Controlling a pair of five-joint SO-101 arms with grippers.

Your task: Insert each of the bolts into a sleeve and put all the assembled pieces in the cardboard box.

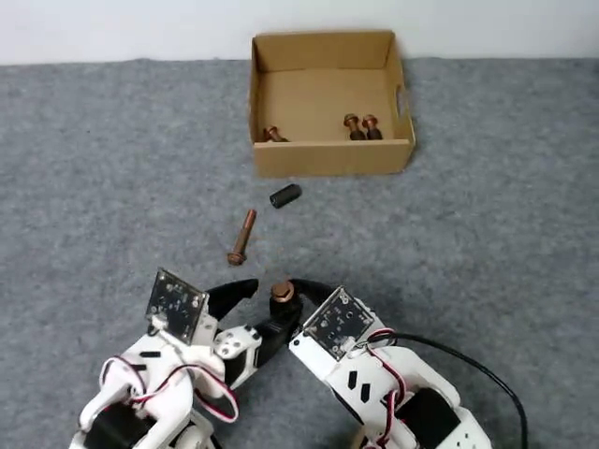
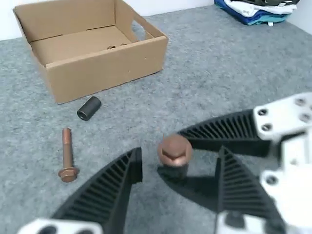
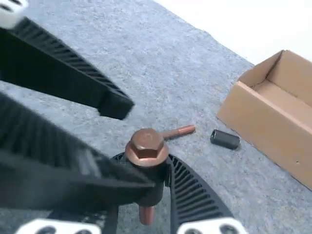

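- Firstly, nearest the arm bases: the right gripper (image 3: 155, 178) is clamped on the black sleeve of an assembled piece (image 3: 146, 146). It is held upright, with the copper bolt head on top and the shank end showing below.
- The left gripper (image 2: 179, 161) stands wide apart, one finger on either side of that piece, with no contact apparent.
- Risk: if the left closes askew or the right releases too soon, the piece may tip or the bolt may slide out of the sleeve. The crowded fingers could also collide.
- A loose bolt (image 1: 242, 237) lies flat farther out, and a loose sleeve (image 1: 285, 196) lies just beyond it, near the box front. Either could roll if nudged by a passing arm.
- The cardboard box (image 1: 332, 157) holds three copper-headed pieces (image 1: 356, 126) along its near wall.
- Surface: grey carpet (image 1: 487, 187). Beyond it is a white wall (image 1: 122, 28), with folded cloths (image 2: 253, 9) to one side.
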